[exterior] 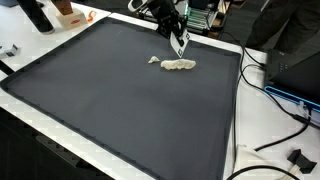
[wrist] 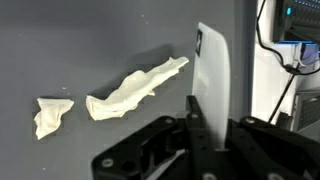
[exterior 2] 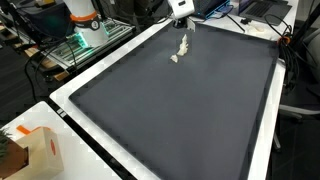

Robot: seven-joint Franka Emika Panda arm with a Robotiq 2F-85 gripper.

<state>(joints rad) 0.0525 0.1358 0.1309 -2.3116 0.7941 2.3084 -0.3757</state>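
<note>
Wrist view: closest in, the tool [wrist: 212, 55] shows with a single pale blade rising from its dark body, so its fingers look closed with the thin blade pinched between them. Just past the blade, the tapered tip of a crumpled white strip [wrist: 135, 88] lies flat on the dark mat [wrist: 90, 40], close beside the fingers, though I cannot tell whether they touch. A smaller white scrap [wrist: 50, 115] sits near the strip's far, thicker end, apart from it. In an exterior view the tool [exterior: 180, 42] hangs over the end of the strip [exterior: 180, 65] and seems to be slightly above the mat. If the strip is to be picked up, the fingers probably need to spread first. They should then shift off the thin tip toward the bulkier middle, where there is more material to bite. A straight descent with one finger on each side of the strip would suit, closing only once the tips reach the mat. Limp material like this likely slips from a shallow pinch, and a sideways nudge could push it away. Farther off, the white counter [exterior: 240, 105] frames the mat, with cables [exterior: 275, 100] trailing beyond its edge.
</note>
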